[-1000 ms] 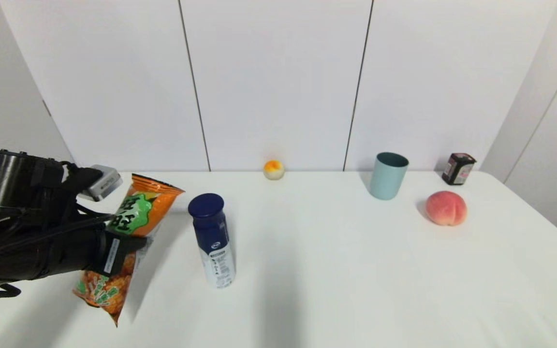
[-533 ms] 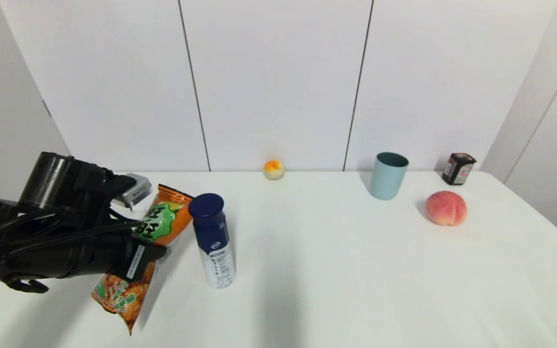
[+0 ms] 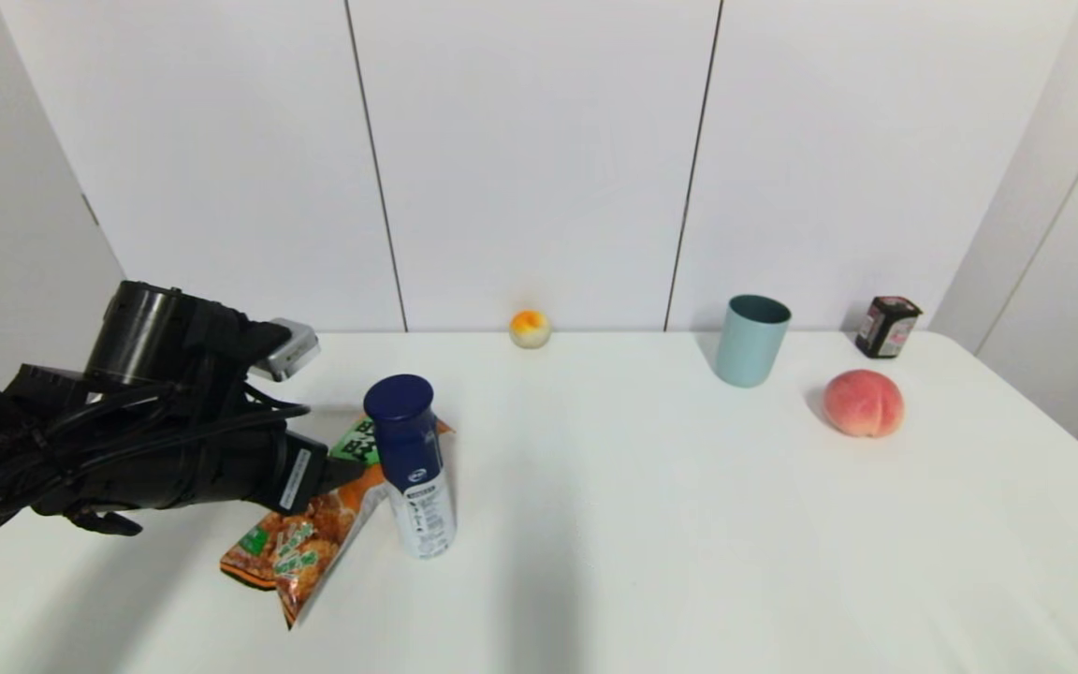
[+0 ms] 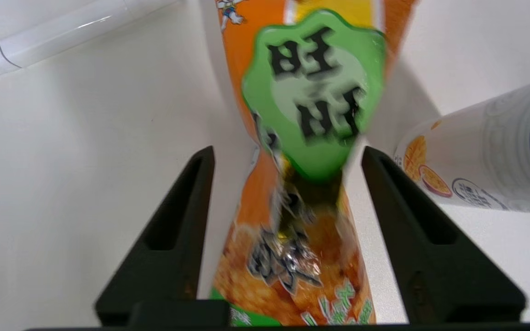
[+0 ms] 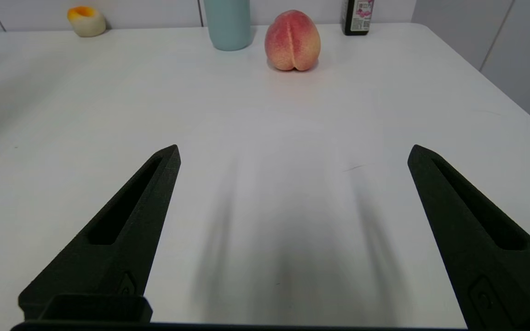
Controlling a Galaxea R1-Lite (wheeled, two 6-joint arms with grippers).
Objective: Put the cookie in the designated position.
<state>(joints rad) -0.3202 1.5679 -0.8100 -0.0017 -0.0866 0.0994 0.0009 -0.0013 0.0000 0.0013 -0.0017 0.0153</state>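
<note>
White tabletop: the left gripper (image 4: 288, 156) has spread its jaws, dropping the flat orange foil snack bag (image 3: 314, 534) against the navy-capped white bottle (image 3: 411, 465) at seven o'clock; release apparently done.

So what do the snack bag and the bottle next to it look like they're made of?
The snack bag, between the left gripper's open fingers, looks like glossy printed foil: it creases and glints silver. The bottle seems smooth plastic, white body with a dark blue cap, though the look alone can't confirm it.
</note>
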